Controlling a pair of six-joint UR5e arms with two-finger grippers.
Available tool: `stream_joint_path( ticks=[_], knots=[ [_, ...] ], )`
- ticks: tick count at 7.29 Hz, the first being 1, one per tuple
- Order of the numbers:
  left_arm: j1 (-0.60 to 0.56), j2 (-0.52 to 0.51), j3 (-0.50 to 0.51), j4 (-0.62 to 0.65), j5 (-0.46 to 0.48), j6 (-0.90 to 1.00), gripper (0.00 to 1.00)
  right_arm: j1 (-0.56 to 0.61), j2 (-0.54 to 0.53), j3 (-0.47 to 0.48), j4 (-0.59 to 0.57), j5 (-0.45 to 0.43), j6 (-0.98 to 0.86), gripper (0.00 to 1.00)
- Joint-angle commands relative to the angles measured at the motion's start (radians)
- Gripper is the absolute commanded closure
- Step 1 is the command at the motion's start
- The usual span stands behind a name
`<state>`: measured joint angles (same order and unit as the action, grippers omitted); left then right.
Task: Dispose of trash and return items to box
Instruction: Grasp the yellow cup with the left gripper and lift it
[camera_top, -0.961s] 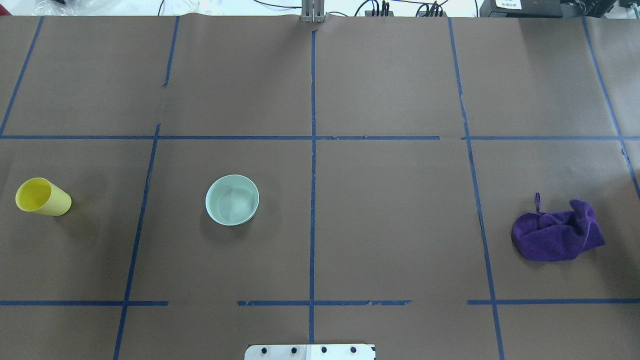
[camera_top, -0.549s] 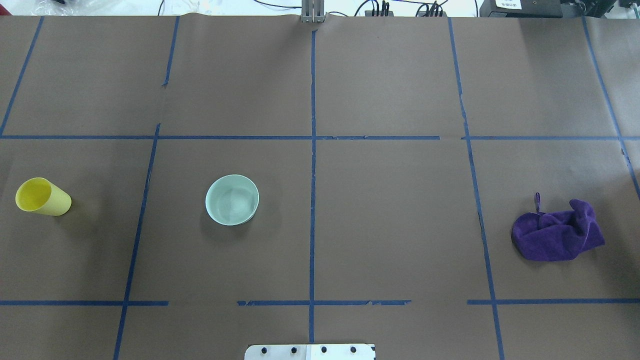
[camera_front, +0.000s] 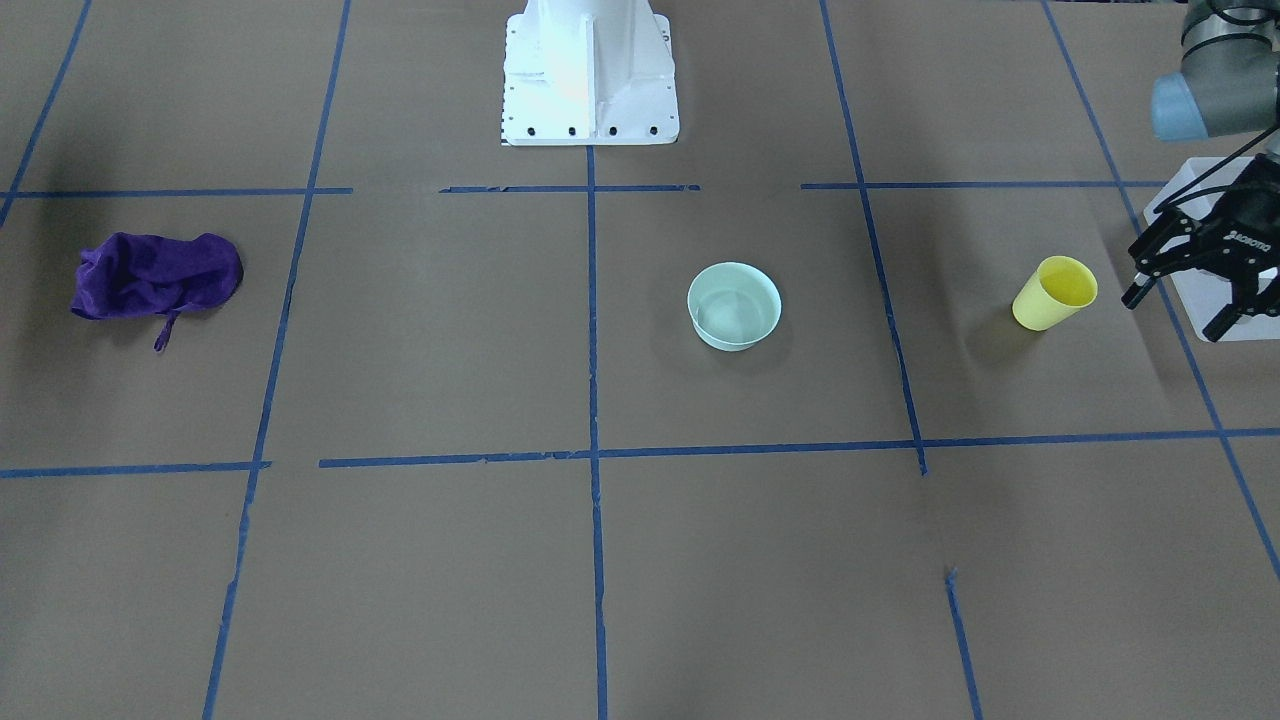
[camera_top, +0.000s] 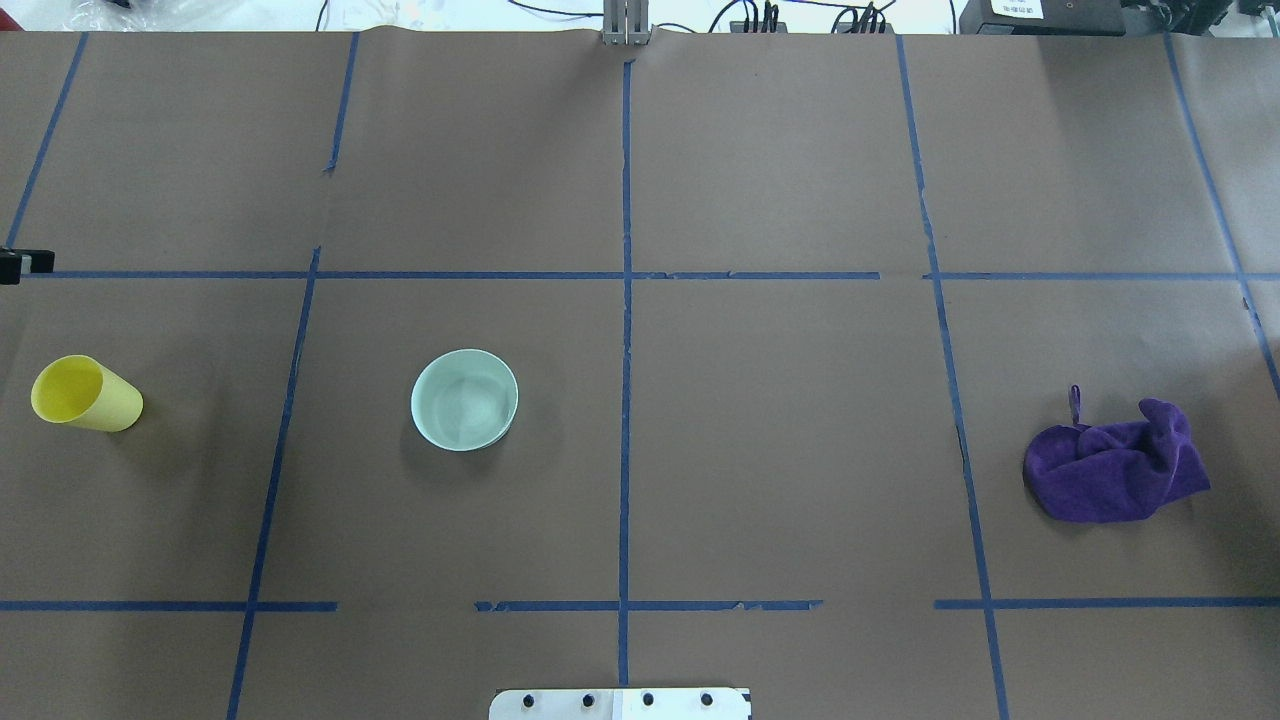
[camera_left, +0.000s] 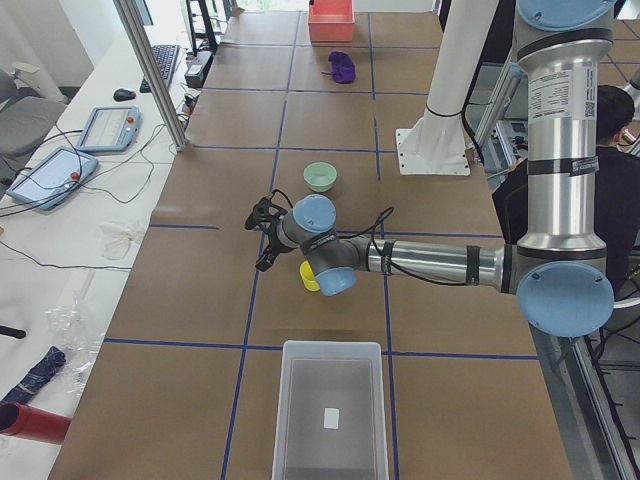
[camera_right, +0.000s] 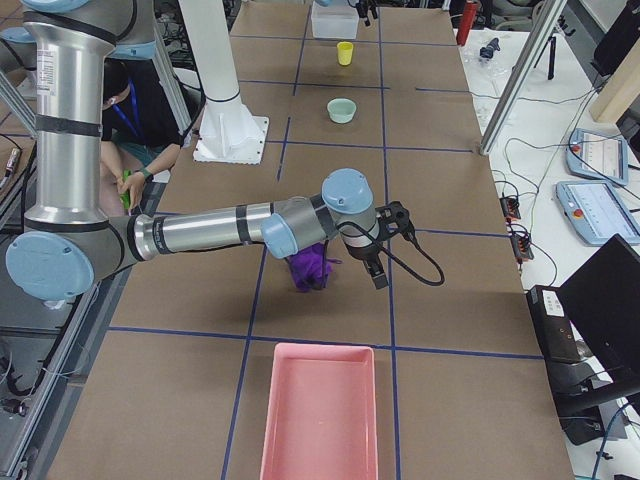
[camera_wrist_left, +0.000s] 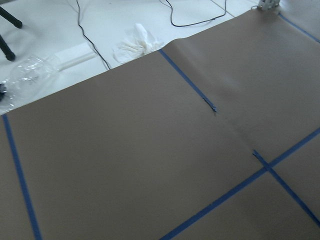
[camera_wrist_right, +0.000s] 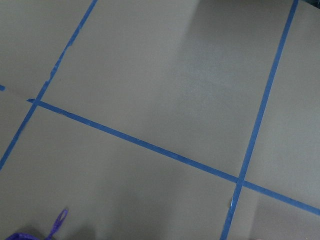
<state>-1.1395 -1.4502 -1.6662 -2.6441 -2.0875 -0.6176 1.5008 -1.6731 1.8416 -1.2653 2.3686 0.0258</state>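
The left claw (camera_front: 1172, 314) hangs spread open and empty at the right edge of the front-facing view, just beside the yellow cup (camera_front: 1052, 294), which stands mouth-up on the bench (camera_front: 420, 560); the mint-green bowl (camera_front: 734, 306) sits near that frame's centre. The frosted box (camera_left: 332, 346) lies at the bottom of the left-side view, with both items outside it. The right claw (camera_right: 392, 255) hovers by the purple cloth (camera_front: 155, 272) mid-frame in the right-side view, and it is open.

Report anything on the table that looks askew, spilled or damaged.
Only the purple cloth lies crumpled in a heap, and the blue tape has ragged gaps. The cup and bowl stand upright, nothing spilled.
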Motion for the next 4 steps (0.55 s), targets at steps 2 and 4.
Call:
stream_joint_path(
  ticks=[2,4],
  knots=[
    [0.110,0.134,-0.023,-0.002,0.110,-0.215,0.41,-0.001,-0.007,-0.001,0.001,0.004,0.014,0.00],
    [0.171,0.139,-0.023,-0.008,0.122,-0.269,0.42,-0.001,-0.011,-0.001,0.003,0.004,0.014,0.00]
  ],
)
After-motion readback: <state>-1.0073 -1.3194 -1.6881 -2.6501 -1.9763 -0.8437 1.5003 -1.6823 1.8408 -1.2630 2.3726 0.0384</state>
